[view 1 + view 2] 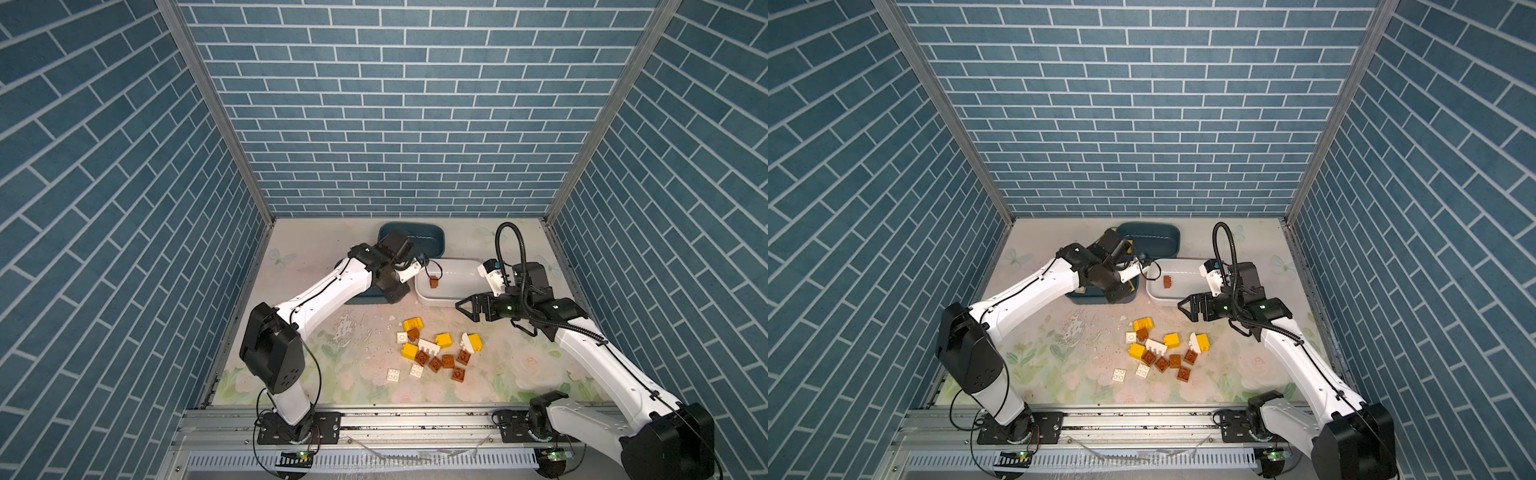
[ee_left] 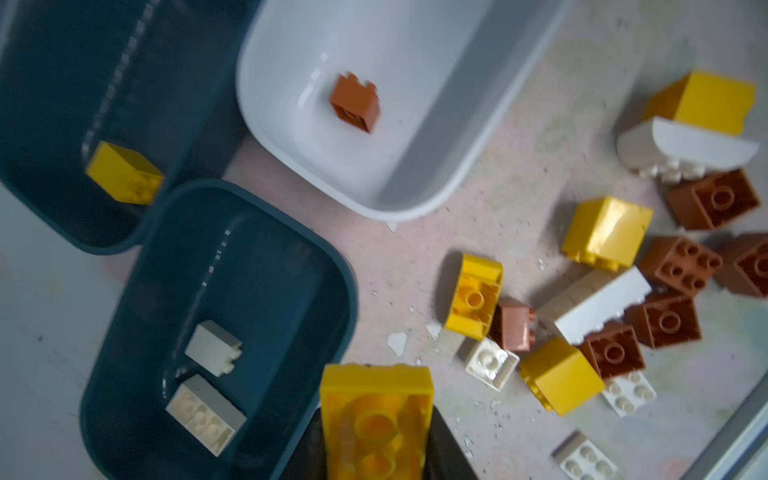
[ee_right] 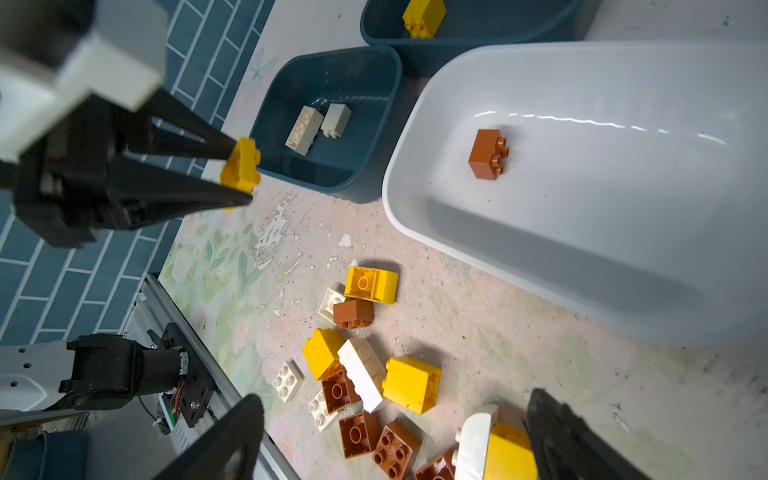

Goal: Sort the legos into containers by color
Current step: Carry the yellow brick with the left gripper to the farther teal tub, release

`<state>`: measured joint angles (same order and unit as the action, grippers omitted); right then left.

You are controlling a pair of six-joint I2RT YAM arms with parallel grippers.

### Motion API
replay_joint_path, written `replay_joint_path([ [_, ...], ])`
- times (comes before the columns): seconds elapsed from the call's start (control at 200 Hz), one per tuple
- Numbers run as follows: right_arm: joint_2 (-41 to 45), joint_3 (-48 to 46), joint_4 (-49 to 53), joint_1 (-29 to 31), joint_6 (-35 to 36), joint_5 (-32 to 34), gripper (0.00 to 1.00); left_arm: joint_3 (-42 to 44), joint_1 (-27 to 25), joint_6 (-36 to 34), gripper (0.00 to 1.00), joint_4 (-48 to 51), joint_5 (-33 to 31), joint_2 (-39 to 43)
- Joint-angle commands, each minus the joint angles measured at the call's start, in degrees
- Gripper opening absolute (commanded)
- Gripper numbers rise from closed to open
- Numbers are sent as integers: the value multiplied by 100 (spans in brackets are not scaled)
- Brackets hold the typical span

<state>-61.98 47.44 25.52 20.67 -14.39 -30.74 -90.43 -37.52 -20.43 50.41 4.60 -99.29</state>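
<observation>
we keep the yellow brick (image 2: 376, 419) clamped in the left gripper (image 3: 241, 174), beside the teal tub (image 2: 345, 266) containing white bricks (image 2: 205, 409). the right gripper (image 1: 464, 311) stands wide, empty. we judge the brick light, rigid and slick: pinch flat side walls, not studs.

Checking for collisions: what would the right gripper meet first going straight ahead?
Likely the lego pile: the right gripper is open, angled down, and a white curved brick against a yellow one lies between its fingertips. Height is unclear.
</observation>
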Motion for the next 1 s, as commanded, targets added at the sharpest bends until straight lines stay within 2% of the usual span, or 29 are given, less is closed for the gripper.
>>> replay_joint_path([
  [0.0, -136, 228, -328, -9, -118, 77, 98, -640, 291, 579, 29, 99, 108, -556],
  [0.205, -243, 277, -485, -13, -222, 173, 99, -1792, 678, 1832, 28, -392, 47, -1529],
  [0.39, -248, 295, -454, -19, -239, 226, 99, -2698, 911, 3035, 28, -517, -597, -2423],
  [0.495, -254, 310, -475, -20, -272, 243, 99, -3121, 1040, 3629, 26, -647, -644, -2858],
  [0.74, -250, 310, -741, -23, -543, 97, 98, -4554, 1090, 4115, 26, -259, -640, -4073],
  [0.9, -228, 366, -866, -19, -688, 12, 98, -5121, 1110, 4187, 26, -140, -726, -4588],
  [0.995, -246, 431, -842, -19, -703, -2, 99, -5150, 1119, 4151, 26, -297, -842, -4722],
])
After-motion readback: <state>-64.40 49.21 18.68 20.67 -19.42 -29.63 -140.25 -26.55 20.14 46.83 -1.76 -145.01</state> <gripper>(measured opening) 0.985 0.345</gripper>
